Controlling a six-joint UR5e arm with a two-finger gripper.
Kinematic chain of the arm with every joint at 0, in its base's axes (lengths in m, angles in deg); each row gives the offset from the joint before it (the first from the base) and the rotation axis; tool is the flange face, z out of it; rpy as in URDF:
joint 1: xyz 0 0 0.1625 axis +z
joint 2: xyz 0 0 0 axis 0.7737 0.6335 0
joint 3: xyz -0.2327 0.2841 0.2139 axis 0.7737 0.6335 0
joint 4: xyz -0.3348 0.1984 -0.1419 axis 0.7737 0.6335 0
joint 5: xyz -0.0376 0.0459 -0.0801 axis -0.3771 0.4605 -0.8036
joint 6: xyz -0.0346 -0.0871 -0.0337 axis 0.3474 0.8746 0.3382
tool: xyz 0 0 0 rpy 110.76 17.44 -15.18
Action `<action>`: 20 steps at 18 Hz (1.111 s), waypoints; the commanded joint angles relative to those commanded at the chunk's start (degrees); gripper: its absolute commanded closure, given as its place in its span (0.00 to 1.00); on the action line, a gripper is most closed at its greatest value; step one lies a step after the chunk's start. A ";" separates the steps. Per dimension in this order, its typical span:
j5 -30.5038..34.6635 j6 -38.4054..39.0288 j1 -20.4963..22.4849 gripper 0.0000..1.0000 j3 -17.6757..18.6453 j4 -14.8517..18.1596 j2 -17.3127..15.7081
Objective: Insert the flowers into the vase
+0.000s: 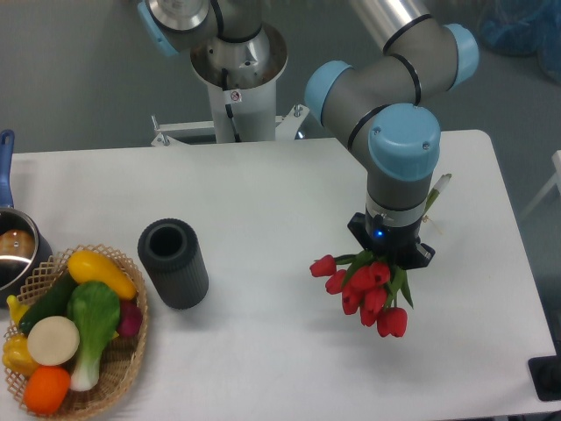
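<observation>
The flowers (368, 294) are a bunch of red tulip buds with green leaves, right of the table's middle. Their stem ends (441, 187) stick out to the upper right, past the arm's wrist. My gripper (392, 254) points straight down over the stems and is shut on the flowers, though the wrist above hides its fingers. The vase (173, 263) is a dark ribbed cylinder standing upright with its round mouth open. It is well to the left of the gripper, with bare table between them.
A wicker basket (133, 355) full of toy vegetables and fruit sits at the front left, close beside the vase. A blue-handled metal pot (12, 250) stands at the left edge. The robot's base (237, 66) rises behind the table.
</observation>
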 joint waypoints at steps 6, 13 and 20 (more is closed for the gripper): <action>0.00 0.26 0.00 0.88 -0.26 0.00 0.00; -0.88 0.18 0.35 0.89 -1.14 0.00 -0.26; -14.31 1.31 3.25 0.88 -1.23 -1.14 -2.29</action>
